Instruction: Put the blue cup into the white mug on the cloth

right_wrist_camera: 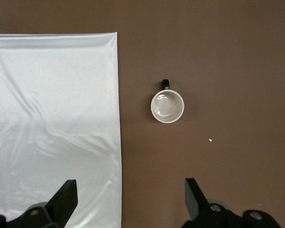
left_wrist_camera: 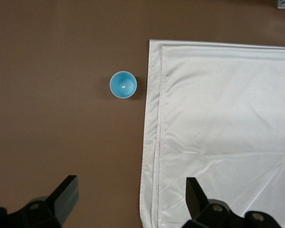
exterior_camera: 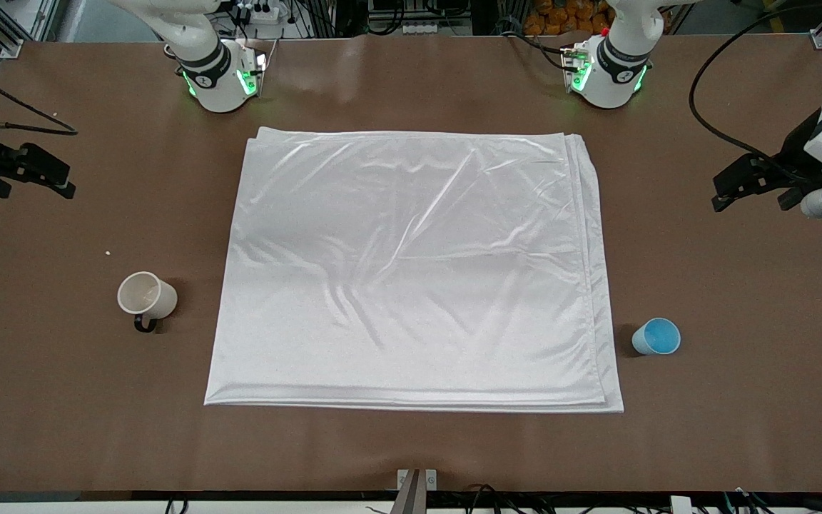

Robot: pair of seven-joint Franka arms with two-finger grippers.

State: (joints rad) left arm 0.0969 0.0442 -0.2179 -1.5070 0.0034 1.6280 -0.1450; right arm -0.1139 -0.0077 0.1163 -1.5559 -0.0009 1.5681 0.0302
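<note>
The blue cup (exterior_camera: pixel 656 336) stands upright on the bare table beside the cloth's (exterior_camera: pixel 411 264) edge at the left arm's end; it also shows in the left wrist view (left_wrist_camera: pixel 123 84). The white mug (exterior_camera: pixel 145 295) stands upright on the bare table beside the cloth's edge at the right arm's end, its black handle toward the front camera; it also shows in the right wrist view (right_wrist_camera: pixel 167 105). The cloth lies flat mid-table. My left gripper (exterior_camera: pixel 750 193) (left_wrist_camera: pixel 131 194) is open and empty, high over the table. My right gripper (exterior_camera: pixel 33 182) (right_wrist_camera: pixel 130 194) is open and empty, high over the table.
The brown table (exterior_camera: pixel 411 450) has two small white crumbs, one (exterior_camera: pixel 108 252) between the mug and the right arm's base. Black cables (exterior_camera: pixel 711 121) lie near the left arm's end. A metal bracket (exterior_camera: pixel 416 485) sits at the table's front edge.
</note>
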